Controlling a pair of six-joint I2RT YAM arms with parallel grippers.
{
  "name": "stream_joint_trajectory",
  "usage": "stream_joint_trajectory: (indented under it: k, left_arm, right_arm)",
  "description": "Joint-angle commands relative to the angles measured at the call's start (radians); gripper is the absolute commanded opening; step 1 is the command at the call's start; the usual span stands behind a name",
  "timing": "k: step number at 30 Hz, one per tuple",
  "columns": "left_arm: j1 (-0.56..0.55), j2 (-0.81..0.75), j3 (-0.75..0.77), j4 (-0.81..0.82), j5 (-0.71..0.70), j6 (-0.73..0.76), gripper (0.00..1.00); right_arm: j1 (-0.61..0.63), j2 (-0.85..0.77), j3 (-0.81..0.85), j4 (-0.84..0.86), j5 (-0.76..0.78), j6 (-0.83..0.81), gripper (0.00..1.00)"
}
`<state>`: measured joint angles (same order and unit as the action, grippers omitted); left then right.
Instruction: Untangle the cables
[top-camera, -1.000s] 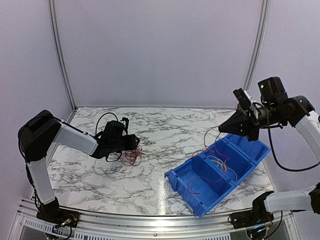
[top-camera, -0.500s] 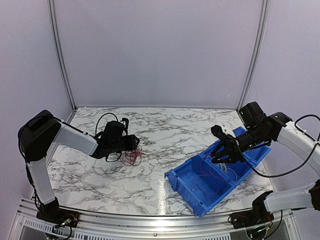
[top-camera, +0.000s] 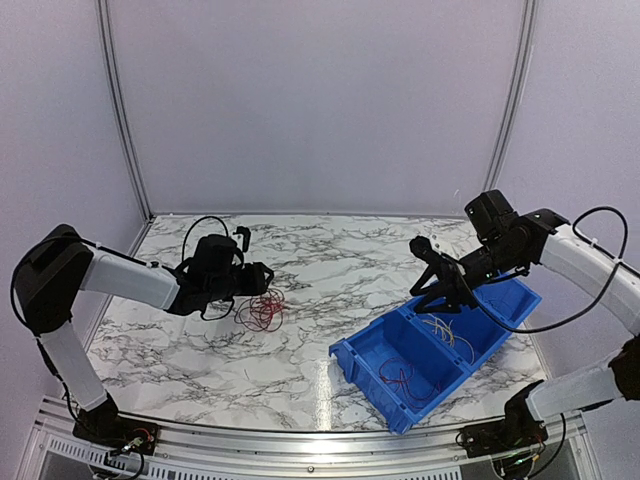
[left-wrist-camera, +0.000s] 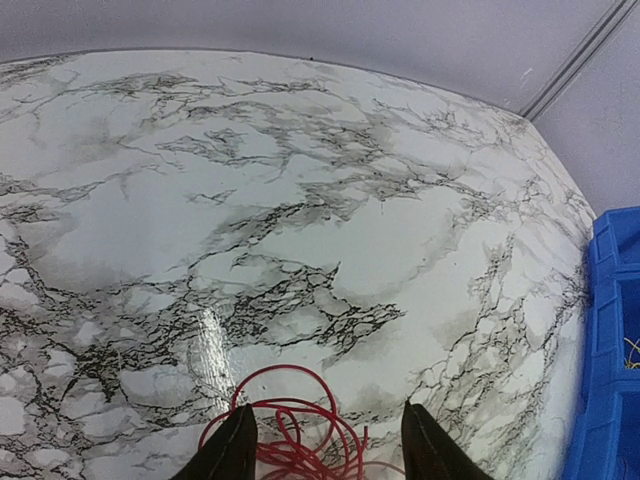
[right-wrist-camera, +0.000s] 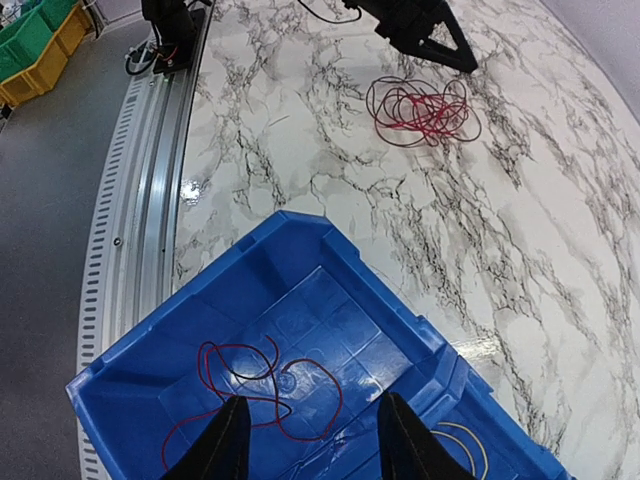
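**Left arm.** The left gripper (left-wrist-camera: 325, 455) is shown with its jaws parted and nothing clamped. A red cable coil (left-wrist-camera: 292, 435) is seen on the worktop (left-wrist-camera: 300, 200), just beneath and between the jaws; whether it is touched cannot be told.

**Right arm.** The right gripper (right-wrist-camera: 312, 440) is shown spread and empty above the blue bin (right-wrist-camera: 300, 250). Directly below it, a red cable loop (right-wrist-camera: 265, 385) is laid in one compartment. Orange and white cables (right-wrist-camera: 465, 432) are seen in the adjoining compartment.
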<state>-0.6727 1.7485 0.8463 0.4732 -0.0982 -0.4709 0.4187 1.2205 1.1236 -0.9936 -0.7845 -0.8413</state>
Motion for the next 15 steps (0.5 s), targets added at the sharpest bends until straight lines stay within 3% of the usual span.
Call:
stream_joint_trajectory:
  k: [1,9,15]
  left_arm:
    - [0.010,-0.037,-0.016,-0.083,0.013,0.040,0.52]
    - [0.010,-0.072,-0.041,-0.200,0.039,0.046,0.52]
    - [0.010,-0.159,-0.106,-0.280,0.025,0.026,0.52]
  right_arm:
    - [0.012,0.047,0.019,0.091,-0.013,0.038,0.43]
    - [0.025,0.159,0.069,0.333,0.069,0.176,0.42]
    - [0.162,0.367,0.192,0.405,0.207,0.233,0.42]
